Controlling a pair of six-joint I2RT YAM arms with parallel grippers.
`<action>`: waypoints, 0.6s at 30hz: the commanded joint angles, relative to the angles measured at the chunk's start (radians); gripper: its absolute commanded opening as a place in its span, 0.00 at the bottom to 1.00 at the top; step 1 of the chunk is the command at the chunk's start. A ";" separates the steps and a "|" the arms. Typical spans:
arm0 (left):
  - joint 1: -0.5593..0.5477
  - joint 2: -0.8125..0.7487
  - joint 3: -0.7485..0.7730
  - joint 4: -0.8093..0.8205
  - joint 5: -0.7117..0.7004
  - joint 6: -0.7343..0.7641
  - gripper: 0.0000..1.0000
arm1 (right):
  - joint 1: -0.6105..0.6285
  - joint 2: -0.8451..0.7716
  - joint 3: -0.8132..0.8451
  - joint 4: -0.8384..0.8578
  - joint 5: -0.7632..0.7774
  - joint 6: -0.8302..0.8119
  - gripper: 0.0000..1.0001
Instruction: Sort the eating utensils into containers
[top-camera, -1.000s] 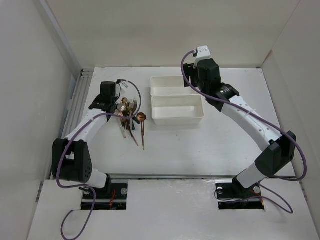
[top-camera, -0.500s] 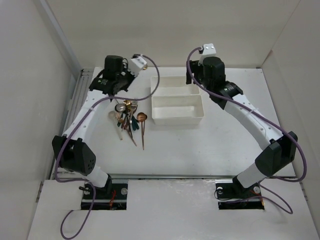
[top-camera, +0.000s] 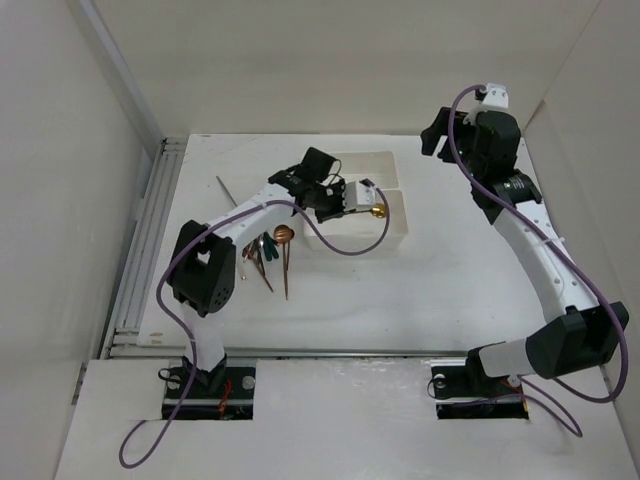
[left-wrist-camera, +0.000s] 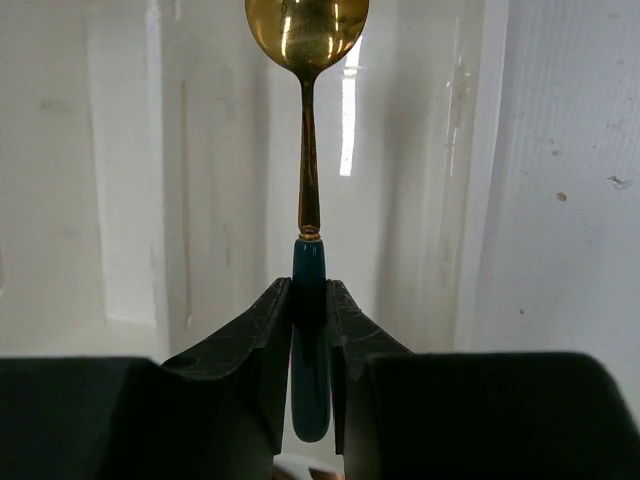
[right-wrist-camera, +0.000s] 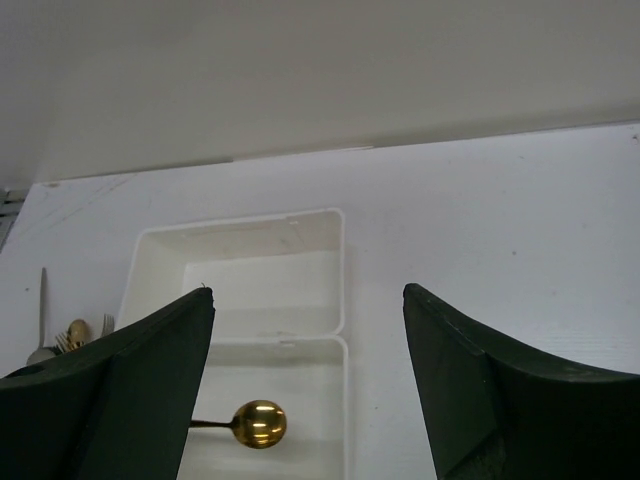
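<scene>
My left gripper (top-camera: 348, 203) is shut on the dark green handle of a gold-bowled spoon (left-wrist-camera: 306, 150) and holds it over the near white bin (top-camera: 372, 240). The spoon's bowl (top-camera: 377, 211) hangs above that bin's inside and also shows in the right wrist view (right-wrist-camera: 258, 423). The far bin (top-camera: 378, 158) lies behind it, touching it. The other utensils (top-camera: 266, 250) lie in a pile on the table left of the bins. My right gripper (top-camera: 436, 135) is open and empty, raised behind and to the right of the bins (right-wrist-camera: 308, 292).
A single silver utensil (top-camera: 228, 190) sticks out of the back of the pile. A copper spoon (top-camera: 284, 236) lies at the pile's right edge, close to the near bin. White walls enclose the table on the left, back and right.
My left arm lifted the spoon from the pile and swung right over the bins. My right arm drew back and to the right, away from the bins.
</scene>
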 joint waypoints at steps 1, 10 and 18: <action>-0.021 0.018 0.027 0.070 0.067 0.144 0.00 | 0.005 -0.035 -0.023 0.044 -0.044 0.018 0.81; -0.009 0.026 0.066 0.081 0.021 0.022 0.79 | 0.005 -0.055 -0.049 0.015 -0.071 -0.036 0.87; 0.207 -0.063 0.235 0.144 -0.143 -0.720 0.78 | 0.054 0.072 0.032 -0.062 -0.065 -0.036 0.93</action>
